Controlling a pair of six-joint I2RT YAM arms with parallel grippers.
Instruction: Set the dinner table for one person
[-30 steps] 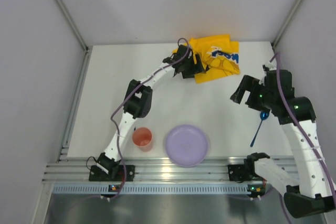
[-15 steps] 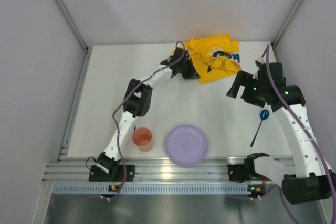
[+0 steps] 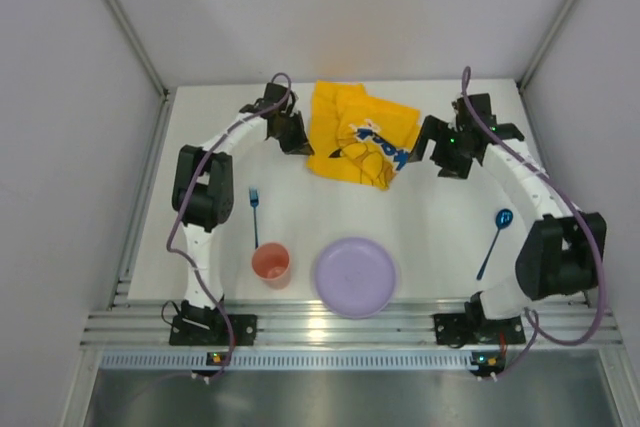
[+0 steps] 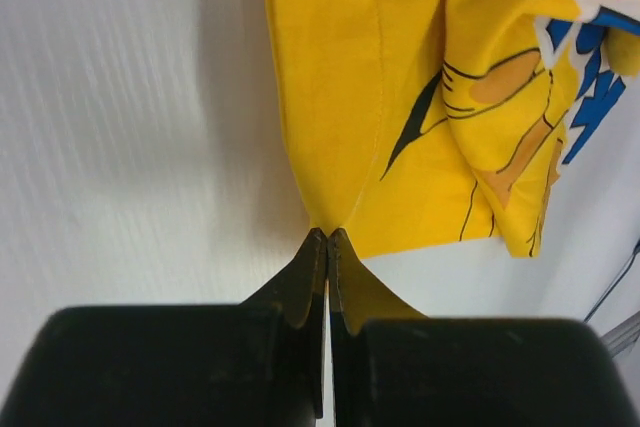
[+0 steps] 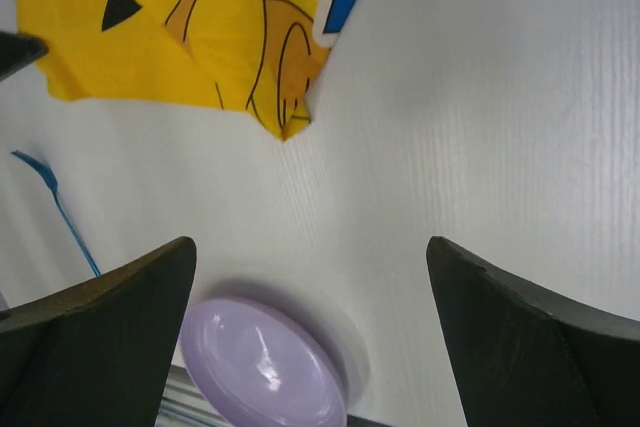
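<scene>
Progress: early | large white flat counter [image 3: 430, 217] lay under everything | left tool [image 4: 328, 239] clamped on corner of crumpled yellow printed cloth mat [image 3: 358, 145], far centre | right tool [image 3: 428, 150] apart, empty | round purple plate [image 3: 355, 277], orange cup [image 3: 271, 263], blue fork [image 3: 254, 209], blue spoon [image 3: 495, 237] off mat, unplaced

Walls: we see plain pale grey panels, a left wall [image 3: 60, 147], a far wall [image 3: 340, 7] and a right wall [image 3: 600, 67].
Corners: we see a slim metal left post [image 3: 120, 17] and right post [image 3: 560, 17] where the panels meet.
Furniture: we see the white dinner table [image 3: 430, 227] filling the floor of the enclosure.
Near edge: we see a ribbed aluminium rail [image 3: 330, 332], then a brushed metal sheet [image 3: 330, 397].
Light: we find it soft and even, with faint shadows.
</scene>
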